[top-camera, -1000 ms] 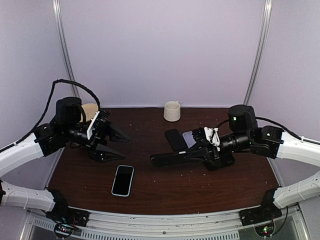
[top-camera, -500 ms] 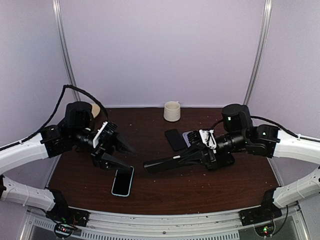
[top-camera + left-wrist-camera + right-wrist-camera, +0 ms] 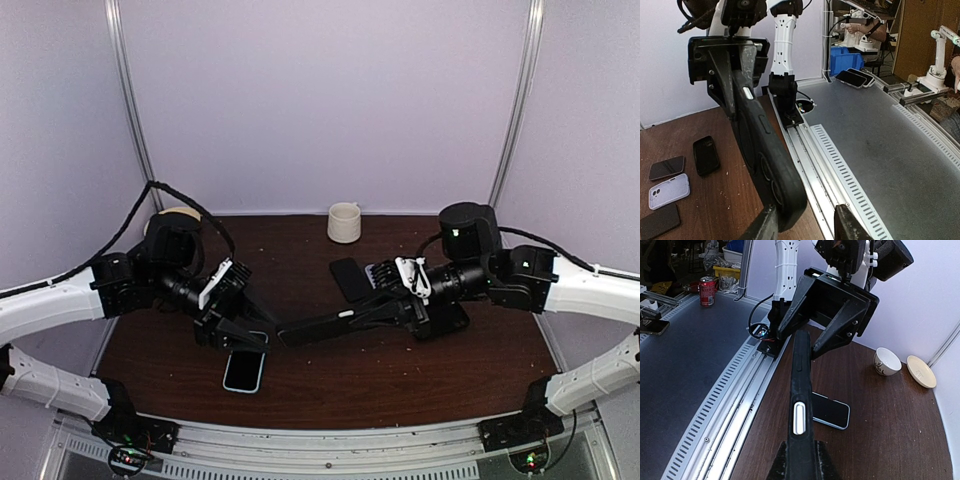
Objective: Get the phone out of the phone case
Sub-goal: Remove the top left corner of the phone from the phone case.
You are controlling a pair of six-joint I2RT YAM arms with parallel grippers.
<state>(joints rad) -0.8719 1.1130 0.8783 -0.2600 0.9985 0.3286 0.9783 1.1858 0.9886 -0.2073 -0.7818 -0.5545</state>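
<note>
- The case (image 3: 320, 322) hangs above the middle of the counter (image 3: 400, 380), turned on edge and lying along the 3-to-9 o'clock line. The phone is judged to be inside it, though these edge-on views do not show it.
- The right gripper (image 3: 799, 457) is clamped on the case's 3 o'clock end, with the side button facing up in its wrist view.
- Over the last second the right arm has pushed the case out toward 9 o'clock, and the left arm has swung in from 10 o'clock to meet it.
- The left gripper (image 3: 807, 225) now straddles the free end. Its jaws have been narrowing but are apart: one finger is against the case and a gap shows on the other side.
- This looks like the start of a two-handed hold. Once the left gripper bites, the arms can flex or peel the case off the phone.
- A second phone (image 3: 246, 369) lies flat at 7 o'clock, right under the left gripper, and could be knocked.
- A loose black case (image 3: 349, 279) lies just past centre, and a mug (image 3: 344, 222) stands at 12 o'clock.
</note>
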